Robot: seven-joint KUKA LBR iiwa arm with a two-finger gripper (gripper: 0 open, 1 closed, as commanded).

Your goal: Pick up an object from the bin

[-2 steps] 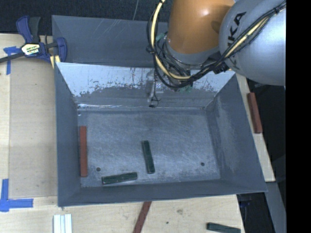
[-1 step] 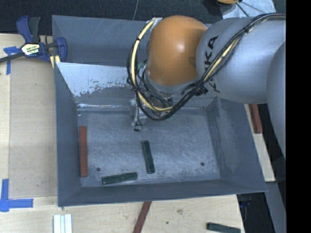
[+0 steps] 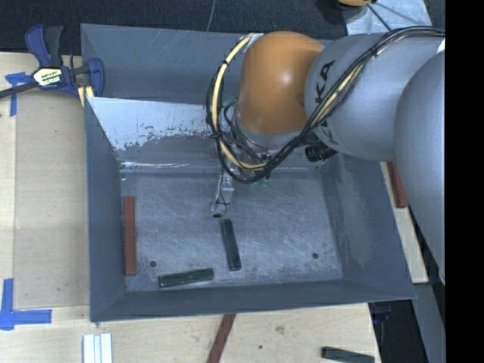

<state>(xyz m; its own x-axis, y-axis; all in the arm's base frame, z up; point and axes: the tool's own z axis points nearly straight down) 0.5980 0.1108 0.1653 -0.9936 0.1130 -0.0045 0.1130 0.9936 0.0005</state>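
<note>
My gripper (image 3: 221,203) reaches down under the orange cover to the middle of the bin floor, its thin metal tip just above the upper end of a dark green bar (image 3: 231,244). That bar lies nearly upright in the picture, slightly slanted, directly below the tip. Nothing shows between the fingers. A second dark green bar (image 3: 185,278) lies flat near the front wall, to the lower left of the gripper.
A long reddish-brown stick (image 3: 130,234) lies along the bin's left wall. The arm with its orange cover and cables hangs over the bin's back right part.
</note>
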